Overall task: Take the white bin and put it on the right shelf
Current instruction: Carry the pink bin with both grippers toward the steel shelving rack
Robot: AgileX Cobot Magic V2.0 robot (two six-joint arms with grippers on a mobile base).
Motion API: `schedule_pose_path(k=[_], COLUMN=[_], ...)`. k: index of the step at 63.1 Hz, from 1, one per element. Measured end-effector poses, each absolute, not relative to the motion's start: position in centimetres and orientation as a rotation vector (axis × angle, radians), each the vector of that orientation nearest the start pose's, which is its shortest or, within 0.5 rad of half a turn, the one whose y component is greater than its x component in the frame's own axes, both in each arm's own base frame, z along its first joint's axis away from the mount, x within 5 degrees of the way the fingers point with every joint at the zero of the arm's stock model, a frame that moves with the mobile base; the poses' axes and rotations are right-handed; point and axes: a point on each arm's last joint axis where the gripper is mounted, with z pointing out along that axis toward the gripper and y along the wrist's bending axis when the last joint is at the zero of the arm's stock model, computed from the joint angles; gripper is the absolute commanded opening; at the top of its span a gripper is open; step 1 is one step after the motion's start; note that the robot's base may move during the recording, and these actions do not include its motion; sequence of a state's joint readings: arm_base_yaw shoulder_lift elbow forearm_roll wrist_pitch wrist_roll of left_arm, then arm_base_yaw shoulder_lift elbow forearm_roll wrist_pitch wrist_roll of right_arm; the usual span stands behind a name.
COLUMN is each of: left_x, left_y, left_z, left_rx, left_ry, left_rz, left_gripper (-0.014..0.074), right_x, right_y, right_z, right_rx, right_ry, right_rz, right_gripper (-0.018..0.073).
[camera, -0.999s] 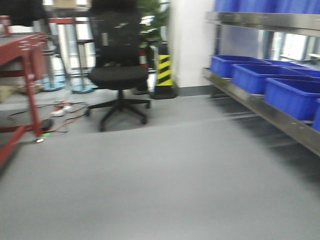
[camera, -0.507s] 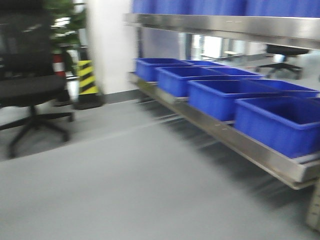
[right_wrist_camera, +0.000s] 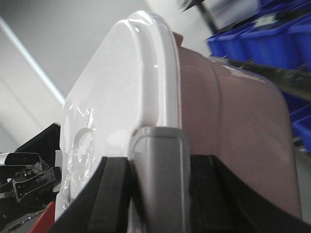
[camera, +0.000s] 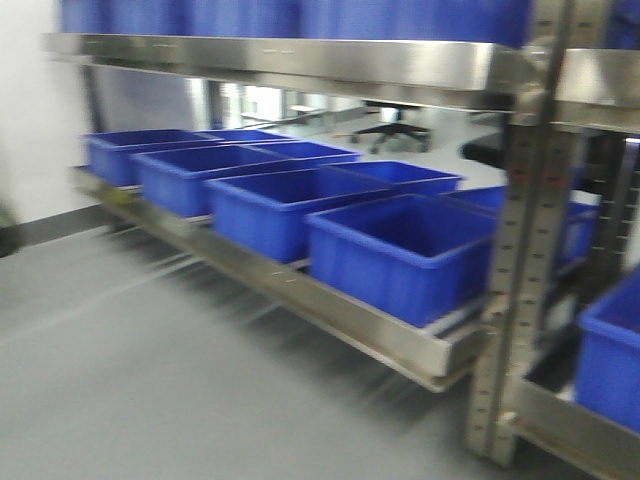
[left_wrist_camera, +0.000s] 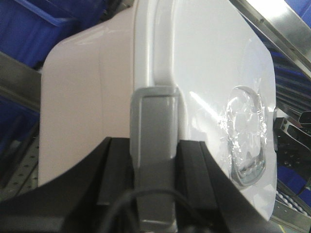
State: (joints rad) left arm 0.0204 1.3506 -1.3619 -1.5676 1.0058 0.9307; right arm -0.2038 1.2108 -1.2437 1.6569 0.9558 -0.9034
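Grey floor before the right shelf, white bin held at both ends

Front view, blurred: a white wall closes the far left, and the shelf runs from it toward the right edge. Its lower rail carries a row of open blue bins standing side by side, with more blue on the level above. A perforated upright stands just right of the row, and one more blue bin sits beyond it in the next bay. An office chair shows through the gap between the two levels.

Left wrist view: the white bin fills the frame, its pale pinkish side to the left and its lid to the right. The left gripper is clamped on the lid's overhanging rim. One grey finger lies flat across that rim, and its partner is hidden behind the white bin. Blue bins and steel rails show behind, apart from the white bin.

Right wrist view: the lid is to the left and the pinkish side to the right. The right gripper is closed on the rim in the same way, one grey finger over the edge and the other out of sight. Blue bins on the shelf lie at upper right, well apart from the white bin
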Motion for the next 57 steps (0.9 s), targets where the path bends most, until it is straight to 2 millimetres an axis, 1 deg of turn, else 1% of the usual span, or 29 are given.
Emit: schedule_pose_path(k=[57], left_x=[27.33], left_y=[-7.14], left_z=[45.81], left_rx=[0.354], left_ry=[1.614], left_rz=[-1.211], left_gripper=[-0.0126], right_x=[24.44], right_y=[2.52], right_z=[46.54], right_rx=[-0.110], right_ry=[1.528], right_rz=[1.120], right_gripper=[0.0057])
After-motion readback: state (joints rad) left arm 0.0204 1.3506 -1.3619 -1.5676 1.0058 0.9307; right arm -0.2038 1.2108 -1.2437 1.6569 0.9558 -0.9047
